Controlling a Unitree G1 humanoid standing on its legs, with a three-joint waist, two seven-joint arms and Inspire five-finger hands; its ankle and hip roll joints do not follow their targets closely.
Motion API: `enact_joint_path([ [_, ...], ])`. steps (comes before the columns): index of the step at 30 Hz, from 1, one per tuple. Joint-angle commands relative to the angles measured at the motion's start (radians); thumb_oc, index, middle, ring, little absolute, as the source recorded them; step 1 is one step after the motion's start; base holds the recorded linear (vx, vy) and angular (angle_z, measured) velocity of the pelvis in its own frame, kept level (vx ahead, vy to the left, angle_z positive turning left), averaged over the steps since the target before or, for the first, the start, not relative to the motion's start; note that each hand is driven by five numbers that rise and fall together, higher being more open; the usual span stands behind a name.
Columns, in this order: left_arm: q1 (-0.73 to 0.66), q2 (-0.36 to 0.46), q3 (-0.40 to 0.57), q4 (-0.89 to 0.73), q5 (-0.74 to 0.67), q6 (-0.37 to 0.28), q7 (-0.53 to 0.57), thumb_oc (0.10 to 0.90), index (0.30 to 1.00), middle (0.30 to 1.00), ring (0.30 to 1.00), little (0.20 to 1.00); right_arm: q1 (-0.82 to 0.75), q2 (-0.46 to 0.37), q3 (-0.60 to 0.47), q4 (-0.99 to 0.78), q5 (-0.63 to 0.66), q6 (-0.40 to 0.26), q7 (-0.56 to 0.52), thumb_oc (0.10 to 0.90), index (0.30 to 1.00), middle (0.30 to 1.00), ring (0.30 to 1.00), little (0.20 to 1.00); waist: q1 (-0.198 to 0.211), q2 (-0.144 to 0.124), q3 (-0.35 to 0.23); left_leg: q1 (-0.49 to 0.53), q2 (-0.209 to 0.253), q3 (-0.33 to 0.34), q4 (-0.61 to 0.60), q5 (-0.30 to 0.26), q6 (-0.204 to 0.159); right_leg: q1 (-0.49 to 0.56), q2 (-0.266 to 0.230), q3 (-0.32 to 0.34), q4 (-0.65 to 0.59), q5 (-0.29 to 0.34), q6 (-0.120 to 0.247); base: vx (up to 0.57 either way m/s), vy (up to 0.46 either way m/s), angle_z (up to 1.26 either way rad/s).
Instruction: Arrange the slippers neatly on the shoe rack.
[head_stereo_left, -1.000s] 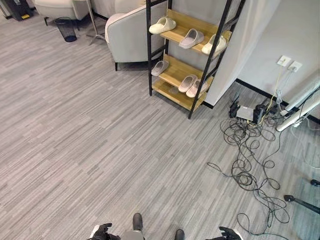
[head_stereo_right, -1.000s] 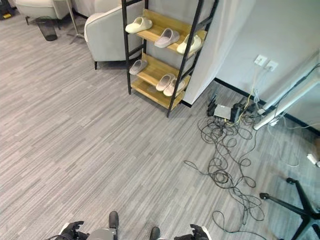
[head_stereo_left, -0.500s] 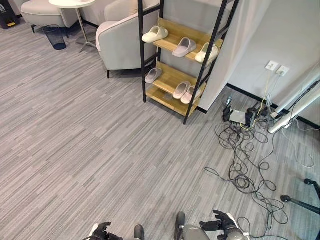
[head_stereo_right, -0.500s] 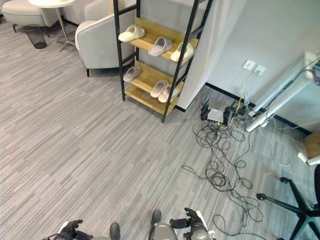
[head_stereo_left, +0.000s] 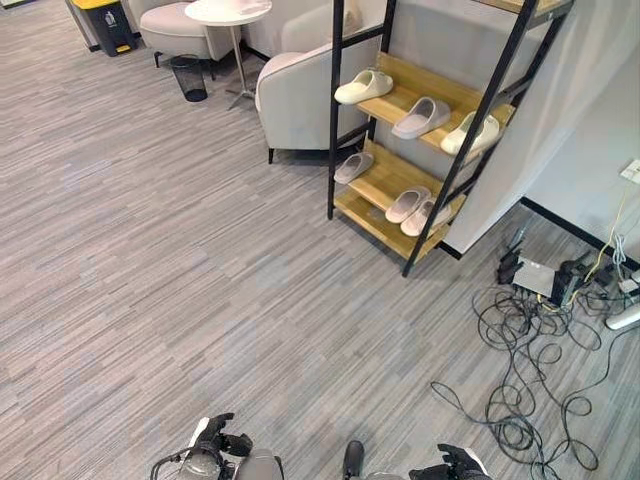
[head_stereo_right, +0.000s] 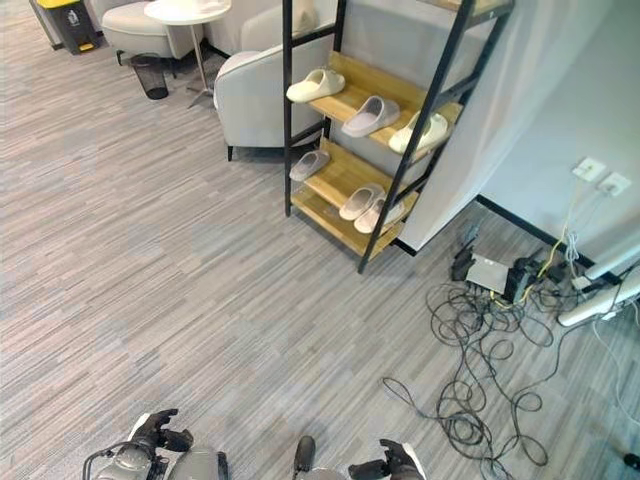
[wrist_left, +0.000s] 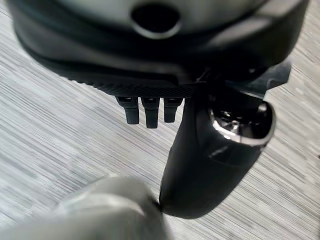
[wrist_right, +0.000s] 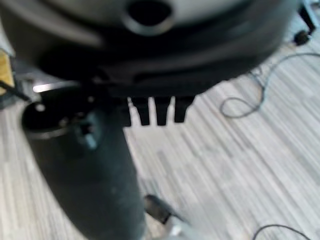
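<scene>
The dark left hand (head_stereo_left: 212, 440) and dark right hand (head_stereo_left: 455, 464) hang low over the grey striped carpet (head_stereo_left: 180, 260), fingers relaxed and empty. Well apart from them stands the black-framed wooden shoe rack (head_stereo_left: 400, 175), bearing pale foam slippers (head_stereo_left: 364, 86) on two shelves. A grey upholstered armchair (head_stereo_left: 295, 95) stands beside it; tangled black cables (head_stereo_left: 520, 350) sprawl nearby.

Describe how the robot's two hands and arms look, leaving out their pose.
Both hands are dark, near black. The left hand has a thick rounded thumb with a shiny metal ring at its base and short, blocky fingers in a row beside it. The right hand matches it, with a bulky dark thumb. Silver-grey arm casing meets the left hand in the head views.
</scene>
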Motion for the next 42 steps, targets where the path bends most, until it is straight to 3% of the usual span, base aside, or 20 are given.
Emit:
enact_joint_path([
  [1,0.026,0.003,-0.038,0.003,0.003,0.002,0.0,0.8,0.9,0.9,0.9,0.9,0.008,-0.033,-0.01,-0.01,0.016,-0.021,-0.028,0.8,0.9,0.9,0.9,0.9,0.032,-0.001,0.023,-0.011,-0.022,0.017,-0.172,0.065,0.053,0.04,-0.005,0.027,0.069,-0.125,0.126,0.36,0.115,0.24],
  [3,0.026,0.008,-0.04,0.006,0.004,0.0,0.001,0.8,0.9,0.9,0.9,0.9,0.004,-0.033,-0.007,-0.013,0.014,-0.021,-0.034,0.8,0.9,0.9,0.9,0.9,0.052,0.009,0.024,-0.039,-0.011,-0.01,-0.281,0.147,0.03,0.079,0.017,0.035,0.057,-0.149,0.132,0.38,0.113,0.16],
  [6,0.036,0.015,-0.03,0.02,0.008,0.004,0.0,0.8,0.9,0.9,0.9,0.9,0.01,-0.021,-0.007,-0.012,0.007,-0.018,-0.03,0.8,0.9,0.9,0.9,0.9,0.063,0.002,0.007,-0.033,-0.014,-0.012,-0.322,0.161,0.033,0.119,0.017,0.045,0.073,-0.181,0.142,0.38,0.144,-0.01],
  [10,0.038,0.025,-0.02,0.03,0.017,0.01,-0.007,0.8,0.9,0.9,0.9,0.9,0.001,-0.005,-0.001,-0.012,-0.01,-0.017,-0.017,0.8,0.9,0.9,0.9,0.9,0.08,-0.022,-0.016,-0.007,-0.071,-0.016,-0.283,0.101,0.081,0.072,-0.036,0.07,0.257,-0.145,0.192,0.32,0.197,-0.19],
  [12,0.04,0.033,-0.018,0.029,0.02,0.011,-0.01,0.8,0.9,0.9,0.9,0.9,-0.008,-0.002,0.003,-0.021,-0.02,-0.016,-0.011,0.8,0.9,0.9,0.9,0.9,0.069,-0.022,-0.01,0.042,-0.099,-0.009,-0.286,0.056,0.119,-0.006,-0.086,0.078,0.441,-0.028,0.23,0.29,0.245,-0.05],
  [14,0.033,0.041,-0.022,0.023,0.02,0.013,-0.006,0.8,0.9,0.9,0.9,0.9,-0.018,-0.002,0.006,-0.035,-0.021,-0.017,-0.01,0.8,0.9,0.9,0.9,0.9,0.051,-0.005,0.004,0.1,-0.111,-0.011,-0.296,0.024,0.147,-0.085,-0.101,0.09,0.576,0.053,0.238,0.32,0.224,-0.02],
  [16,0.026,0.043,-0.022,0.018,0.016,0.011,-0.003,0.8,0.9,0.9,0.9,0.9,-0.024,-0.005,0.009,-0.045,-0.025,-0.018,-0.011,0.8,0.9,0.9,0.9,0.9,0.032,0.021,0.014,0.166,-0.113,-0.026,-0.328,0.002,0.159,-0.175,-0.091,0.088,0.631,0.03,0.22,0.38,0.173,-0.01],
  [19,0.016,0.036,-0.025,0.021,0.015,0.006,-0.006,0.8,0.9,0.9,0.9,0.9,-0.029,-0.013,0.013,-0.063,-0.029,-0.019,-0.011,0.8,0.9,0.9,0.9,0.9,-0.008,0.023,0.022,0.281,-0.147,-0.037,-0.372,-0.053,0.148,-0.284,-0.098,0.01,0.392,0.004,0.196,0.58,0.048,0.0],
  [21,0.006,0.033,-0.022,0.022,0.014,0.004,-0.011,0.8,0.9,0.9,0.9,0.9,-0.028,-0.019,0.007,-0.066,-0.023,-0.013,-0.006,0.8,0.9,0.9,0.9,0.9,-0.037,0.024,0.027,0.351,-0.153,-0.07,-0.389,-0.093,0.131,-0.285,-0.082,0.005,0.202,0.028,0.217,0.54,-0.075,0.04],
  [23,0.001,0.034,-0.02,0.02,0.016,0.002,-0.015,0.8,0.9,0.9,0.9,0.9,-0.026,-0.021,0.003,-0.063,-0.028,-0.008,-0.003,0.8,0.9,0.9,0.9,0.9,-0.05,0.026,0.024,0.372,-0.151,-0.08,-0.401,-0.098,0.124,-0.292,-0.082,0.008,0.154,0.043,0.227,0.46,-0.067,0.4],
  [25,0.01,0.022,-0.026,0.03,0.041,-0.002,-0.022,0.8,0.9,0.9,0.9,0.9,-0.008,-0.023,-0.005,-0.05,-0.032,-0.005,-0.002,0.8,0.9,0.9,0.9,0.9,-0.064,0.023,0.004,0.421,-0.161,-0.091,-0.391,-0.15,0.116,-0.281,-0.081,0.018,0.118,0.068,0.224,0.51,-0.08,0.56],
  [27,0.02,0.008,-0.03,0.035,0.044,-0.001,-0.021,0.8,0.9,0.9,0.9,0.9,0.005,-0.023,-0.009,-0.043,-0.029,-0.006,-0.002,0.8,0.9,0.9,0.9,0.9,-0.075,0.04,-0.01,0.428,-0.137,-0.098,-0.313,-0.123,0.08,-0.25,-0.057,0.018,0.132,0.06,0.197,0.36,-0.092,0.44],
  [30,0.024,0.002,-0.04,0.027,0.037,0.002,-0.031,0.8,0.9,0.9,0.9,0.9,0.011,-0.019,-0.014,-0.032,-0.01,-0.015,-0.003,0.8,0.9,0.9,0.9,0.9,-0.069,0.031,-0.012,0.307,-0.089,-0.073,0.013,0.022,0.011,-0.163,-0.031,0.015,0.112,0.027,0.145,0.3,-0.17,0.31],
  [31,0.02,0.003,-0.042,0.015,0.027,0.004,-0.032,0.8,0.9,0.9,0.9,0.9,0.006,-0.02,-0.013,-0.032,-0.001,-0.017,-0.003,0.8,0.9,0.9,0.9,0.9,-0.058,0.022,-0.004,0.252,-0.074,-0.07,0.133,0.071,0.001,-0.132,-0.023,0.017,0.103,0.011,0.124,0.26,-0.2,-0.16],
  [33,0.012,0.005,-0.046,0.007,0.018,0.01,-0.026,0.8,0.9,0.9,0.9,0.9,-0.002,-0.022,-0.007,-0.025,0.004,-0.011,-0.005,0.8,0.9,0.9,0.9,0.9,-0.044,-0.005,0.006,0.164,-0.048,-0.036,0.258,0.077,0.018,-0.087,-0.024,0.023,0.094,-0.022,0.098,0.32,-0.162,-0.41],
  [34,0.009,0.005,-0.052,-0.001,0.01,0.008,-0.024,0.8,0.9,0.9,0.9,0.9,0.002,-0.023,-0.004,-0.024,0.014,-0.008,-0.004,0.8,0.9,0.9,0.9,0.9,-0.027,-0.018,0.009,0.089,-0.028,-0.004,0.256,0.052,0.043,-0.042,-0.021,0.037,0.093,-0.05,0.089,0.31,-0.086,-0.35],
  [37,0.01,0.003,-0.053,-0.002,0.007,0.007,-0.021,0.8,0.9,0.9,0.9,0.9,0.003,-0.024,-0.001,-0.026,0.018,-0.011,-0.006,0.8,0.9,0.9,0.9,0.9,-0.018,-0.017,0.011,0.069,-0.029,-0.003,0.21,0.034,0.051,-0.021,-0.013,0.049,0.087,-0.064,0.092,0.25,0.007,-0.25],
  [40,0.016,-0.001,-0.057,0.004,0.011,0.009,-0.023,0.8,0.9,0.9,0.9,0.9,0.007,-0.026,0.006,-0.026,0.014,-0.014,-0.007,0.8,0.9,0.9,0.9,0.9,0.003,-0.011,0.009,0.042,-0.03,-0.01,-0.041,0.024,0.06,0.034,-0.003,0.072,0.066,-0.095,0.113,0.33,0.099,-0.18],
  [41,0.018,-0.002,-0.061,0.008,0.014,0.009,-0.023,0.8,0.9,0.9,0.9,0.9,0.005,-0.028,0.008,-0.028,0.012,-0.016,-0.009,0.8,0.9,0.9,0.9,0.9,0.013,-0.001,0.009,0.038,-0.032,-0.037,-0.156,0.063,0.053,0.054,0.008,0.084,0.062,-0.108,0.117,0.54,0.237,-0.19],
  [42,0.017,-0.001,-0.065,0.014,0.013,0.005,-0.023,0.8,0.9,0.9,0.9,0.9,-0.003,-0.034,0.01,-0.036,0.013,-0.024,-0.011,0.8,0.9,0.9,0.9,0.9,0.037,0.023,0.009,0.012,-0.031,-0.124,-0.314,0.157,0.03,0.09,0.037,0.116,0.057,-0.132,0.121,0.5,0.218,-0.23],
])
